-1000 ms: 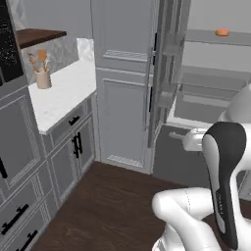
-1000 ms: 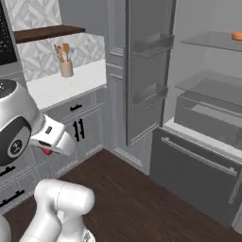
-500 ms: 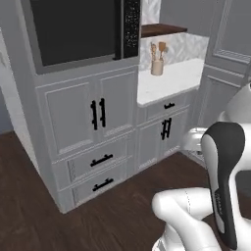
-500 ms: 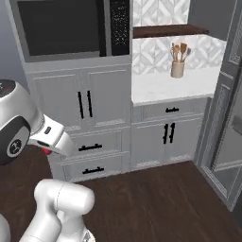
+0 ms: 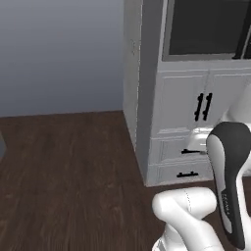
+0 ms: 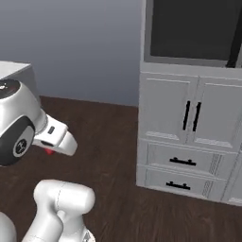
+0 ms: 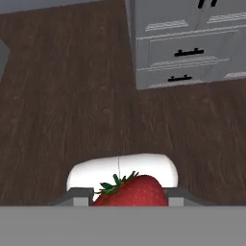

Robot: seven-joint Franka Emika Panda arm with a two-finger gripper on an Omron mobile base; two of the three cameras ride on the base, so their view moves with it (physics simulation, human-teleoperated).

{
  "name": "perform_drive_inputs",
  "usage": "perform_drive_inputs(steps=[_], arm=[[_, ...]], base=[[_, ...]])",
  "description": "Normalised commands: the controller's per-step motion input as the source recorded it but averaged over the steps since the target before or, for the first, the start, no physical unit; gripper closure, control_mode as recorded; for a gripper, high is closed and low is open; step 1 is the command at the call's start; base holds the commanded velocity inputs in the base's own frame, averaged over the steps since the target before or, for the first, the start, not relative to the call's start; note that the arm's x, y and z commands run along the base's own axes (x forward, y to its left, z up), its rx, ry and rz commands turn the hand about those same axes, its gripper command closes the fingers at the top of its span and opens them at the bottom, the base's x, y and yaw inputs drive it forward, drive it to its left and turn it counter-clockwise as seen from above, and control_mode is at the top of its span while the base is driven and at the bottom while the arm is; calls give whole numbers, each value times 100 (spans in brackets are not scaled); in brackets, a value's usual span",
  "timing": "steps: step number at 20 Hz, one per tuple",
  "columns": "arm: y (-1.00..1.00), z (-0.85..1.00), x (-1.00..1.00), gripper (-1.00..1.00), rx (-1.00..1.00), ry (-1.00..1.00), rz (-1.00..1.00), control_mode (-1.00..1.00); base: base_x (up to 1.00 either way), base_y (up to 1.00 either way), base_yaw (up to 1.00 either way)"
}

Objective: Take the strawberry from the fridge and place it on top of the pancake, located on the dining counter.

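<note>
- Seen from the hand camera, our gripper is holding the strawberry, the red berry with its green leaves sitting between the fingers low in the frame.
- From the right base camera, we are seeing just a speck of red peeking out beneath the white hand.
- Below the hand, dark wood floor is spreading out.
- Ahead, we are facing a light grey cabinet with black handles, two doors above two drawers.
- A dark built-in oven panel is sitting above the cabinet doors.
- A plain grey wall is filling the left of both base views.
</note>
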Motion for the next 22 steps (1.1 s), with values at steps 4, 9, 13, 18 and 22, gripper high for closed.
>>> perform_drive_inputs(steps=[4, 9, 13, 18, 22], arm=[[0, 0, 0, 100, 0, 0, 0, 100], [0, 0, 0, 100, 0, 0, 0, 100], [0, 0, 0, 100, 0, 0, 0, 100], [0, 0, 0, 100, 0, 0, 0, 100], [0, 0, 0, 100, 0, 0, 0, 100]], base=[[15, 100, 39], [67, 100, 14], [93, 98, 1], [100, 71, 0], [100, 53, 0]])
